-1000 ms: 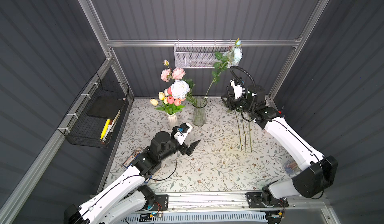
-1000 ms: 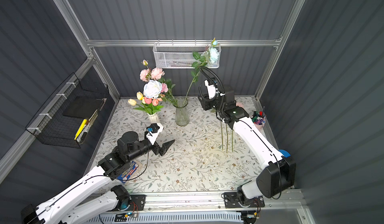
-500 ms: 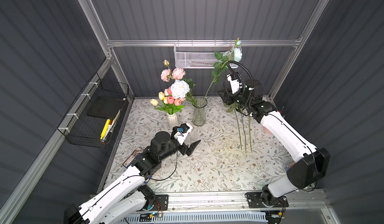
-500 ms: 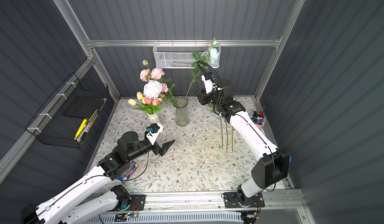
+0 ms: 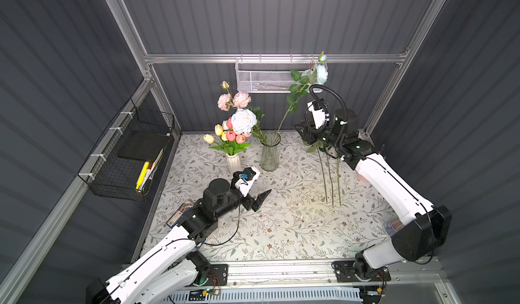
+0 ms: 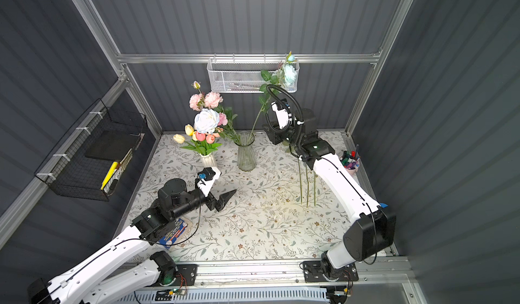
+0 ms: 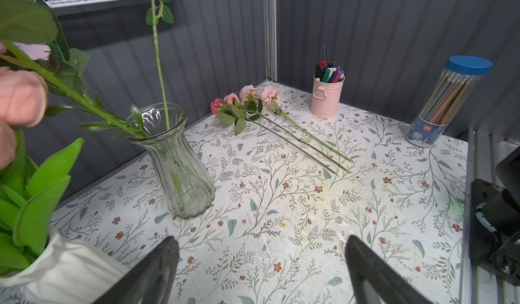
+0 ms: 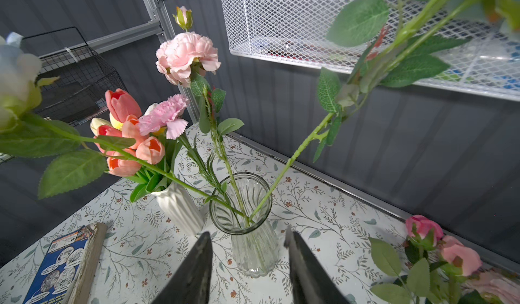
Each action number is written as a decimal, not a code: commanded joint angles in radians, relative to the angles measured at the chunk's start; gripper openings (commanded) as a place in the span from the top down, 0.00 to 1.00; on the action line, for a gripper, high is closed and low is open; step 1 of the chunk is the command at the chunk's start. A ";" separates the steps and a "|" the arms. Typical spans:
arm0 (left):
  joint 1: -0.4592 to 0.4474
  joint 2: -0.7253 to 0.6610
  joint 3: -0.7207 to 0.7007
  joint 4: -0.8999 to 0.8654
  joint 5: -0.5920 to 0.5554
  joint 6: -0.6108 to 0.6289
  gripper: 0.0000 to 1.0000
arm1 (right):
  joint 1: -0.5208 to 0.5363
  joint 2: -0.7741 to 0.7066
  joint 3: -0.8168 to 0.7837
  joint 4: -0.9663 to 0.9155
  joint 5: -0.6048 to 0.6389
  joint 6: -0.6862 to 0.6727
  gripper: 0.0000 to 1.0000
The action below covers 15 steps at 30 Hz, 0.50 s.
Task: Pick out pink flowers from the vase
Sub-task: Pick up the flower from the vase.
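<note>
done: three pink flower stems (image 7: 284, 131) lie side by side on the surface (image 5: 281, 226) beside the right arm (image 5: 385, 181), clear of both vases, with the blooms toward the back wall.
glass vase (image 5: 270, 153): upright at the back middle of the surface, with several stems in it.
left to pick, glass vase: a pale pink peony stem (image 8: 187, 56) topped by a closed bud, and a lower pink carnation (image 8: 166, 116).
to stay in: the white rose (image 5: 243, 121) and the pale blue rose (image 5: 320, 73), which leans out toward the right arm.
white ribbed vase (image 5: 234, 161): just beside the glass vase. Its salmon-pink tulips (image 8: 123, 108) are bunched with yellow and cream ones. If they count as pink, they are left too.
left jaws: wide apart and empty, well above the surface in front of the white ribbed vase.
right jaws: partly apart with nothing between them, aimed at the mouth of the glass vase from close by, not touching it.
step in hand: the right arm looks to be lining up on the next pink stem.
progress: partway, judging by the three stems out and at least two pink stems in the glass vase, plus the tulips.
</note>
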 commanded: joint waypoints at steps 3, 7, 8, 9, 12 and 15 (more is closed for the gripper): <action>-0.004 -0.020 -0.022 0.028 0.007 -0.004 0.06 | 0.001 -0.033 -0.018 0.027 -0.043 -0.016 0.55; -0.004 -0.021 -0.025 0.031 0.013 -0.003 0.06 | 0.003 -0.028 -0.027 0.049 -0.056 -0.004 0.55; -0.004 -0.023 -0.026 0.031 0.014 -0.002 0.06 | 0.003 -0.025 -0.023 0.055 -0.064 0.002 0.55; -0.004 -0.023 -0.027 0.030 0.017 0.000 0.06 | 0.002 -0.019 -0.016 0.055 -0.079 0.004 0.55; -0.003 -0.025 -0.030 0.037 0.019 0.006 0.06 | 0.007 0.002 0.002 0.073 -0.109 0.006 0.55; -0.002 -0.025 -0.030 0.049 0.018 0.009 0.06 | 0.022 0.033 0.013 0.117 -0.132 -0.002 0.56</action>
